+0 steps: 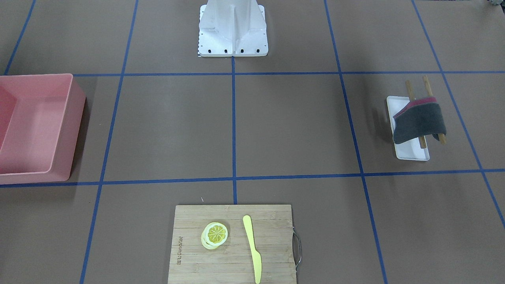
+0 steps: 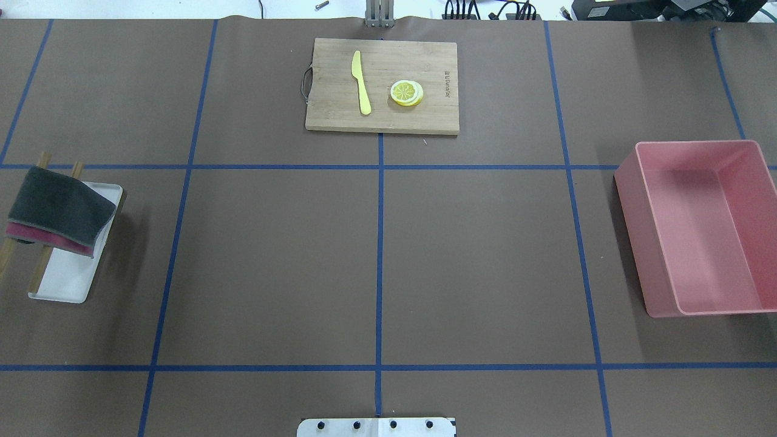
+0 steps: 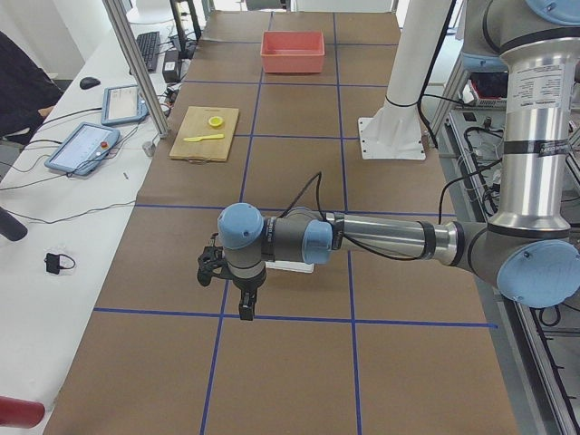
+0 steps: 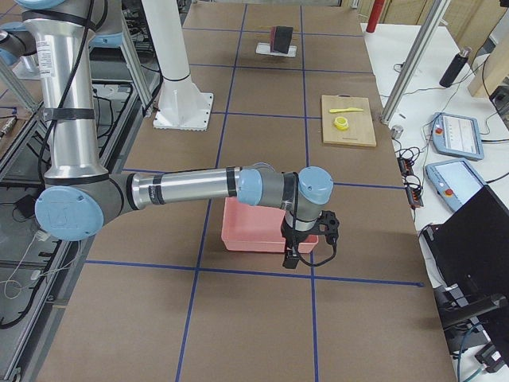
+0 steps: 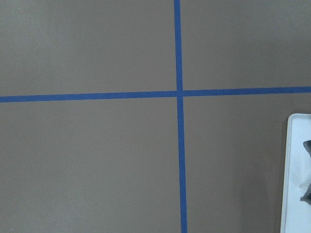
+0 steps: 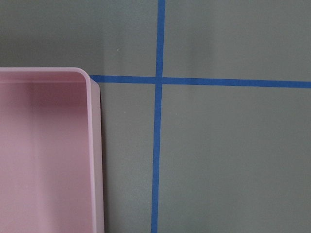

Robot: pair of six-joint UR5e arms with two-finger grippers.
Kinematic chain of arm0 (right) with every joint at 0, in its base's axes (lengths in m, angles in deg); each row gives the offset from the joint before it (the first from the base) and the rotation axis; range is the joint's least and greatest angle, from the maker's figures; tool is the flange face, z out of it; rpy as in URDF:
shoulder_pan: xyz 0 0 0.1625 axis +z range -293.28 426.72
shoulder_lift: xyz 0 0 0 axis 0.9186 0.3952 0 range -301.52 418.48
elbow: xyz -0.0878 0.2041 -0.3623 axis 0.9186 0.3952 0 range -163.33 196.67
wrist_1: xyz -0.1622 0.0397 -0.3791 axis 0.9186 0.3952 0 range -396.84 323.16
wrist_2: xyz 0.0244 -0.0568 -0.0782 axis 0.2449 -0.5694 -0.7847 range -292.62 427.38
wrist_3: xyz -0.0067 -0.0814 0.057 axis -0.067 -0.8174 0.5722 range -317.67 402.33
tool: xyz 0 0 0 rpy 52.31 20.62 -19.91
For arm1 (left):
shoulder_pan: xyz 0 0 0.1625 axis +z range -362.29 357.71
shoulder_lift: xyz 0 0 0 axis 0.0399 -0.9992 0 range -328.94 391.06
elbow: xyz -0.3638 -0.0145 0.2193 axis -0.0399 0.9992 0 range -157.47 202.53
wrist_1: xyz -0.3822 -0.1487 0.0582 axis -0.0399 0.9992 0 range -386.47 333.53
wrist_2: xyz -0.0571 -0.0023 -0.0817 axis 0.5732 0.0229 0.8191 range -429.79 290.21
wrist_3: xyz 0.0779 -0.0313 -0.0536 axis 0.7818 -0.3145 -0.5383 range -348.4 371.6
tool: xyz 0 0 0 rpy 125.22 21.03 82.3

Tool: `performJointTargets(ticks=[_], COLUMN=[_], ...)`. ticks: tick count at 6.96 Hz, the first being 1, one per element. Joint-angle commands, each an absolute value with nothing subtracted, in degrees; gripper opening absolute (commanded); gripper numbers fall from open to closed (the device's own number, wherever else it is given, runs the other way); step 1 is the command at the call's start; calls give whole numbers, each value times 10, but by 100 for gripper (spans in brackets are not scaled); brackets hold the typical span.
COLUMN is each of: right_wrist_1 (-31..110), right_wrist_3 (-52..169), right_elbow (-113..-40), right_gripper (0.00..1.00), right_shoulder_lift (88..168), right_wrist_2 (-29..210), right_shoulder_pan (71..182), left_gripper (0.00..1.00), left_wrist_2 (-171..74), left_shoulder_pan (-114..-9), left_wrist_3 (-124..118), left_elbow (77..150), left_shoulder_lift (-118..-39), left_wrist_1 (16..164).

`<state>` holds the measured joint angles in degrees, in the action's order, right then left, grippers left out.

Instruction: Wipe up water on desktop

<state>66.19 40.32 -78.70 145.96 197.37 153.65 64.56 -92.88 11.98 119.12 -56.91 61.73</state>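
On the desktop (image 2: 273, 261), the cutting board (image 2: 334, 115) lies at the far middle edge, across from the robot's base (image 2: 376, 426). On it, the knife (image 2: 361, 82) lies to the robot's left of the lemon slices (image 2: 406, 93). The bin (image 2: 637, 230) sits off to the robot's right, and well apart on its left a cloth (image 2: 61, 206) drapes over two sticks (image 1: 427, 85) propped above a tray (image 2: 67, 285).

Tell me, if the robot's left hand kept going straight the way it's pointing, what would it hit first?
The left hand points straight down, so it would probably meet the bare brown desktop near a blue tape crossing, beside the white tray. The exact spot is hard to judge.
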Motion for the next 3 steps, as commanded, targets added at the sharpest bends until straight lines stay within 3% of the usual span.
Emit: performJointTargets(ticks=[1, 3], right_wrist_1=[662, 662], right_wrist_3=[403, 403], right_elbow=[-787, -791], right_gripper=[100, 100], right_shoulder_lift=[1460, 1459], right_wrist_2=[1974, 1974], right_shoulder_pan=[1537, 1536], left_gripper=[99, 98], left_wrist_2=[645, 645], left_shoulder_pan=[-929, -929], left_wrist_3=[124, 124], left_elbow=[1192, 1189], left_shoulder_lift=[-567, -567], left_wrist_1=[618, 618])
